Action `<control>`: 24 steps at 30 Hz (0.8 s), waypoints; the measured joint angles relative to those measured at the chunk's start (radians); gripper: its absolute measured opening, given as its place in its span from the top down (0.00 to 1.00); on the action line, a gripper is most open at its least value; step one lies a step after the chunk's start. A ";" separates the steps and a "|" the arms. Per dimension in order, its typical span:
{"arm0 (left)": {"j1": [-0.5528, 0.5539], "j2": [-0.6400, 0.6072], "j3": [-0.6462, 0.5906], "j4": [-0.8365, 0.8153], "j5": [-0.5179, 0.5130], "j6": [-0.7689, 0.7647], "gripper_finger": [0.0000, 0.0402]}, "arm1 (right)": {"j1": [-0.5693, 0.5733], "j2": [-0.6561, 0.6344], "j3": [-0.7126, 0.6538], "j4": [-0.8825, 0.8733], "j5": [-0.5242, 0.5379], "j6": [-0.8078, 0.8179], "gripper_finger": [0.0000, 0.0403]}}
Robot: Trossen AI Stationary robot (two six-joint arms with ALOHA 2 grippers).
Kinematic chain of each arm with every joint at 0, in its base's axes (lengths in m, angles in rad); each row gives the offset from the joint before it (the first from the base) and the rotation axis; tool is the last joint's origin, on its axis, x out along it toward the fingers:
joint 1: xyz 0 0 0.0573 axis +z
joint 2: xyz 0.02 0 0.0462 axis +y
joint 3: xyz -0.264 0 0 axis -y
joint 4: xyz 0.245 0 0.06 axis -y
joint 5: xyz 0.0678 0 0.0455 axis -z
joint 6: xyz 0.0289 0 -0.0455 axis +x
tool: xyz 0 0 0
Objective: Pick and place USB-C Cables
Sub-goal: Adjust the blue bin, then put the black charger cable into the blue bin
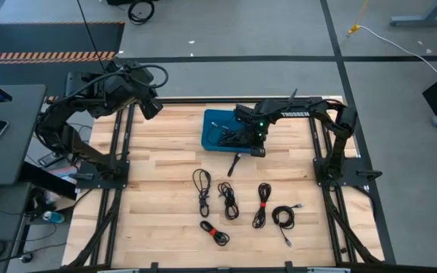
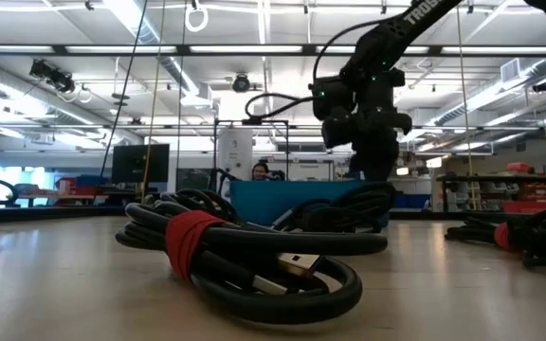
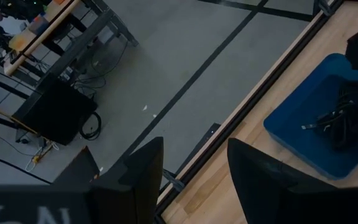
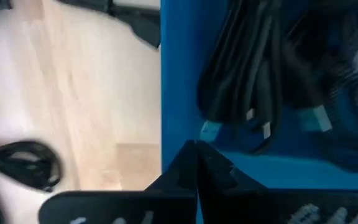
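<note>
Several black USB-C cables lie coiled on the wooden table's near half, for instance one [image 1: 201,189] and one with a red tie [image 1: 215,233], which fills the low view's foreground [image 2: 245,256]. More cables [image 4: 260,81] lie in the blue tray [image 1: 215,125]. One more cable [image 1: 234,163] lies just outside the tray's near wall. My right gripper [image 4: 196,155] is shut with nothing between its fingers. It points steeply down over the tray's near right corner [image 1: 258,152]. My left gripper [image 3: 194,180] is open and empty, raised at the table's far left [image 1: 150,102].
The tray stands at the table's far middle. Dark frame rails [image 1: 116,189] run along the left and right edges, with the arm bases on them. A strip of bare wood [image 1: 165,152] lies between the tray and the row of cables. A person [image 2: 259,171] shows far behind the table.
</note>
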 joint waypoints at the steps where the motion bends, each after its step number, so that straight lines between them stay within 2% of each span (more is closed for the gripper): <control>1: 0.000 0.000 0.000 0.000 0.000 0.000 0.54 | 0.007 -0.013 0.000 0.006 0.028 -0.006 1.00; 7: 0.000 0.000 0.000 0.000 0.000 -0.015 0.54 | 0.024 -0.148 0.051 0.014 0.169 0.030 1.00; 12: 0.000 0.008 0.000 0.000 0.125 -0.169 0.54 | 0.036 -0.318 0.142 0.021 0.272 0.116 1.00; 15: -0.004 0.028 0.000 0.000 0.146 -0.261 0.54 | 0.051 -0.430 0.198 0.034 0.330 0.145 1.00; 21: -0.005 0.095 -0.001 0.000 0.157 -0.324 0.54 | 0.081 -0.633 0.266 0.053 0.400 0.152 1.00; 24: 0.000 0.138 -0.001 0.000 0.222 -0.341 0.54 | 0.090 -0.722 0.272 0.059 0.407 0.149 1.00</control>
